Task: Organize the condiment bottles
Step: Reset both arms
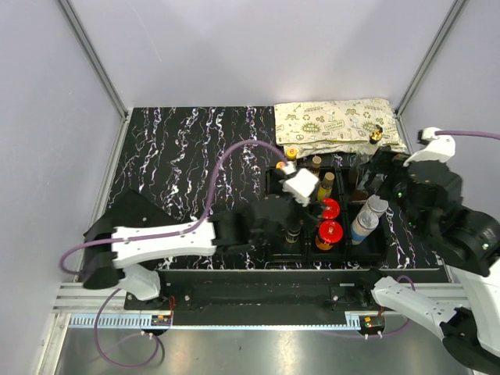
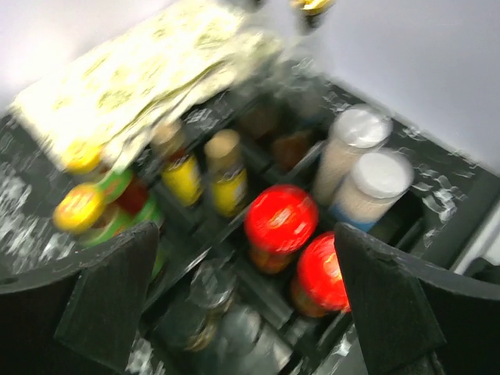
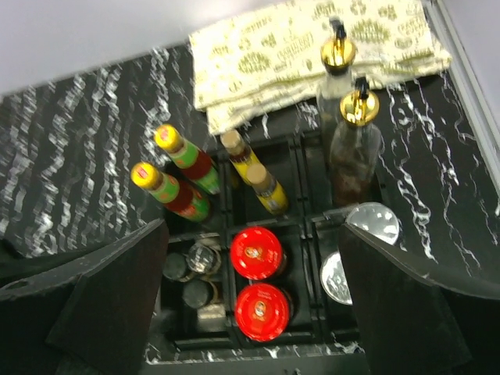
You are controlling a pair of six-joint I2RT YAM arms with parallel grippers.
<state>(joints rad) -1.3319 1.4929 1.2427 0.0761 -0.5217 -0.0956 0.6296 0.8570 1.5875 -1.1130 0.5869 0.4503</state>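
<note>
Labels first: honestly I'm not getting any readable text here. The two slim tan-capped bottles [image 3: 258, 187] are wearing yellow labels, and the yellow-capped sauces [image 3: 168, 187] are showing green and red wrap, but the print is too small to make out. The cream cloth [image 1: 336, 121] at the back right of the marbled black table [image 1: 180, 156] is carrying green printing that I can't read either. The left wrist view is coming out blurry, so no help there.

The condiment bottles are mostly sitting in the black tray [image 3: 303, 180]:
- Back row: the sauces are on the left, the tan-capped pair in the middle, and a gold-spouted glass bottle [image 3: 358, 148] on the right.
- Front row: small dark-capped bottles [image 3: 201, 273] are on the left, two red-lidded jars [image 3: 258, 281] in the middle, and grey-lidded shakers [image 3: 373, 223] on the right.

A second gold-spouted bottle [image 3: 338, 51] is standing further back by the cloth, and I can't tell if it's inside the tray.

The left gripper [image 2: 246, 258] is hanging over the tray with its fingers spread wide and gripping nothing. The right gripper [image 3: 251, 234] is doing the same, spread wide and empty above the jars. Both arms are crowding in over the tray in the top view.
</note>
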